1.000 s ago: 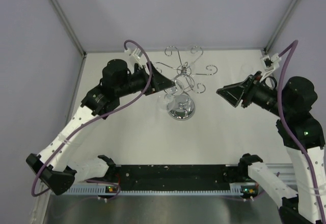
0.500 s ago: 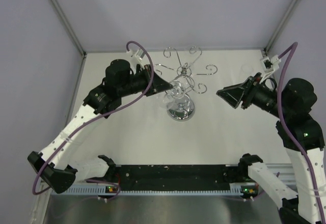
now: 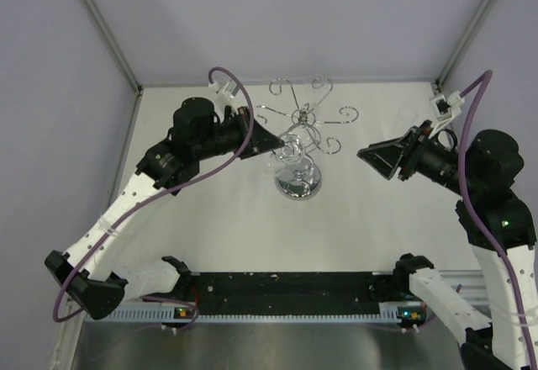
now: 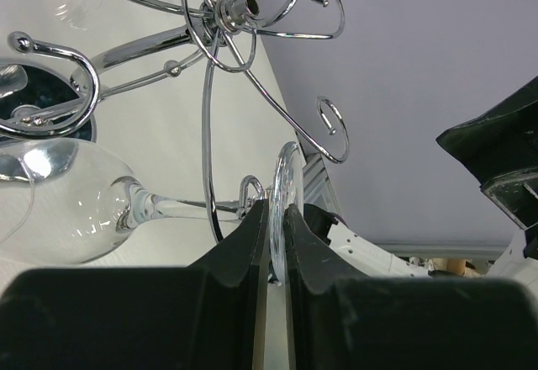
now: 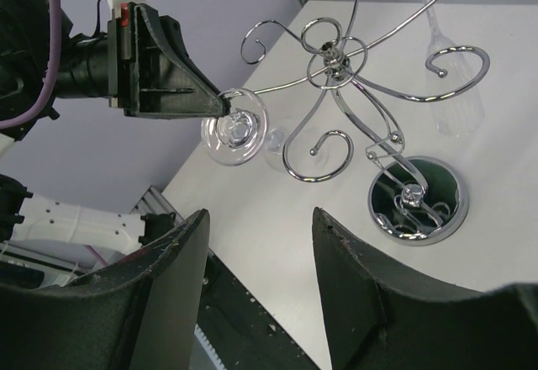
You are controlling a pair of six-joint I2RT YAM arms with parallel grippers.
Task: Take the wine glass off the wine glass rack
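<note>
The wine glass rack (image 3: 306,121) is a chrome wire stand with curled arms on a round mirrored base (image 3: 298,184), mid-table. A clear wine glass (image 4: 77,210) hangs from one of its arms, its stem through a wire loop. My left gripper (image 4: 276,217) is shut on the rim of the glass's flat foot (image 5: 236,127), edge-on between the fingers (image 5: 176,92). In the top view it (image 3: 276,141) sits just left of the rack. My right gripper (image 5: 261,214) stands open and empty to the right of the rack (image 5: 336,60), well apart from it.
Another clear stemmed glass (image 5: 450,59) hangs on the far side of the rack. Grey walls close the table's back and both sides. A black rail (image 3: 290,290) with the arm bases runs along the near edge.
My left gripper closed its fingers on the glass's foot. The right arm has barely moved.
</note>
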